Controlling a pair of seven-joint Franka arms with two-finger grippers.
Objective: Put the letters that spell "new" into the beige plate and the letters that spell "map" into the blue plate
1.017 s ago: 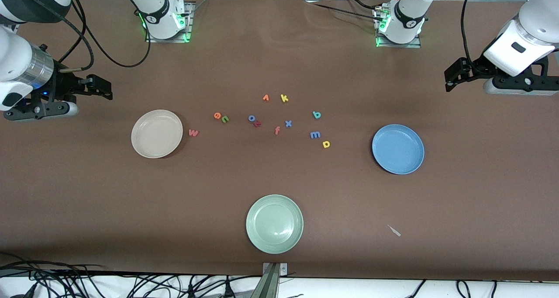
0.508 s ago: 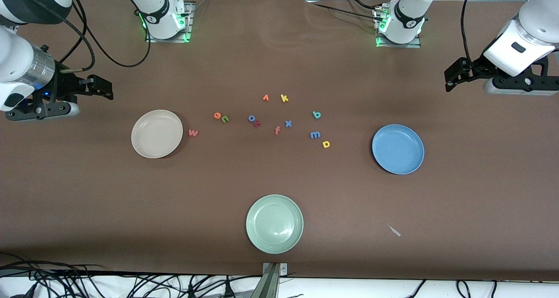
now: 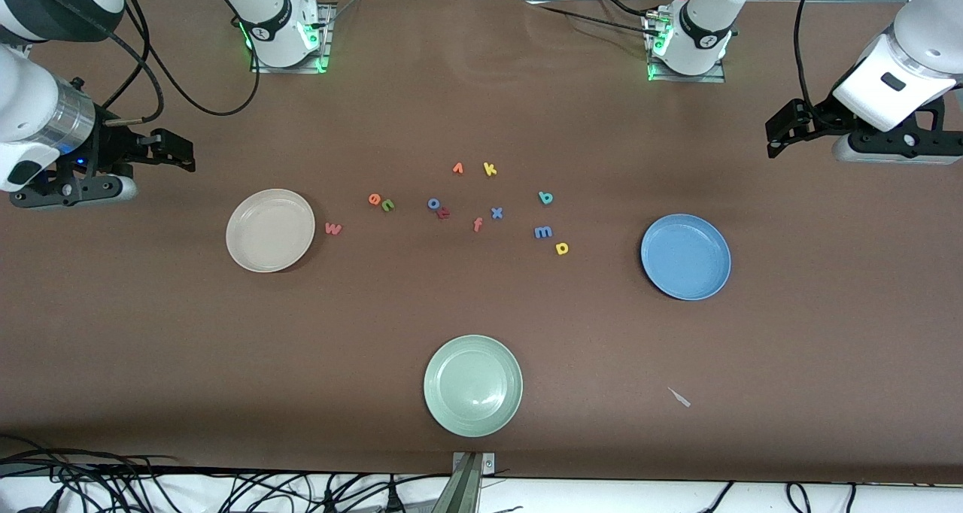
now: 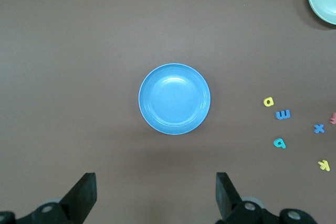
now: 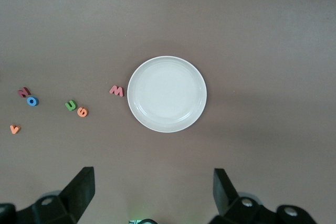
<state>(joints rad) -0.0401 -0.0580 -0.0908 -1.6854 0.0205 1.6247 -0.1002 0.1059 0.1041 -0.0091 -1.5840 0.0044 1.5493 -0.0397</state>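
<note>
Letters all loose on the brown table (image 3: 481, 325), none in a plate so far. Beige plate (image 3: 270, 230) toward the right arm's end, bare, with pinkish-red "w" (image 3: 333, 229) just beside its rim. Orange "e" (image 3: 374, 199) and green "n" (image 3: 387, 204) touching or nearly so, a bit farther toward the middle. Blue plate (image 3: 685, 256) toward the left arm's end, also bare. Blue "m" (image 3: 542, 232) and yellow "a" (image 3: 561, 248) near each other, teal "p" (image 3: 545, 197) farther from the front camera than both. Pale green plate (image 3: 472, 385) nearest the front camera, holding nothing. Right gripper (image 3: 174, 150) up over bare table by the beige plate, jaws spread wide, nothing between them. Left gripper (image 3: 782, 131) same deal by the blue plate, wide apart, holding nothing.
</note>
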